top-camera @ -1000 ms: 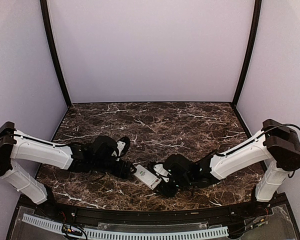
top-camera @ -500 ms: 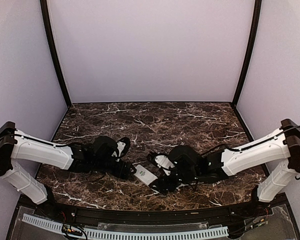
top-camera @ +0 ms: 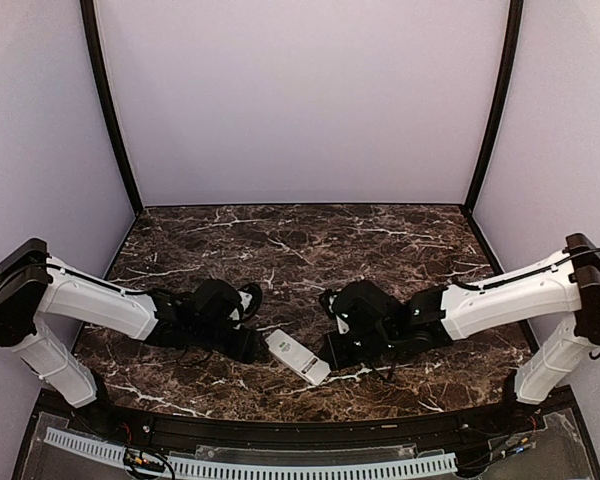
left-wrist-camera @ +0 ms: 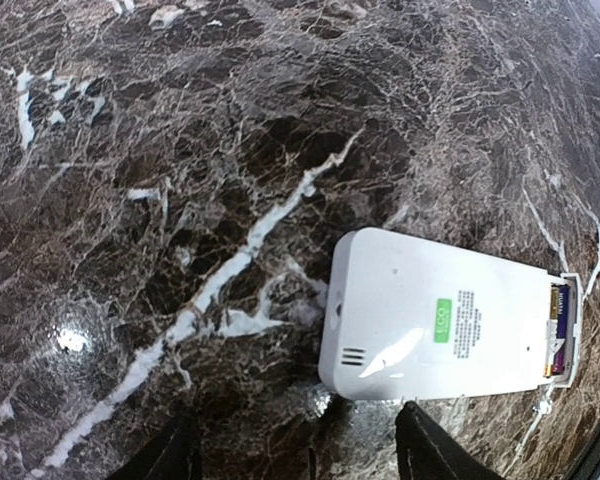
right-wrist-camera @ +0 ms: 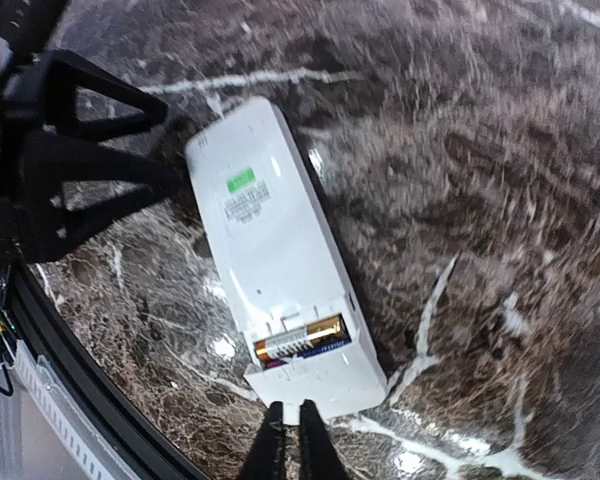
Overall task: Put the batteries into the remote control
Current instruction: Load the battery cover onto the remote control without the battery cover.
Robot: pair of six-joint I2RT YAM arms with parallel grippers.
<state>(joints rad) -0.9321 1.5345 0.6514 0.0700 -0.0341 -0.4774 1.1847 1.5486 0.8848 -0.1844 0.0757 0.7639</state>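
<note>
Flat white plastic remote control [right-wrist-camera: 280,270], two slim cylindrical batteries [right-wrist-camera: 300,338] seated, lies on dark marble surface [left-wrist-camera: 180,150]; left tool [left-wrist-camera: 295,450] spread wide, right tool [right-wrist-camera: 288,445] closed, empty.

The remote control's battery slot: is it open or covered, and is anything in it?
Open, with two batteries in it. In the right wrist view the remote control lies back up, its slot uncovered, two batteries inside, one gold-and-dark, one purple-blue.

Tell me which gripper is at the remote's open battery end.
The right gripper: it sits just off the end of the remote control where the batteries show. The left gripper, open, faces the opposite, closed end.
</note>
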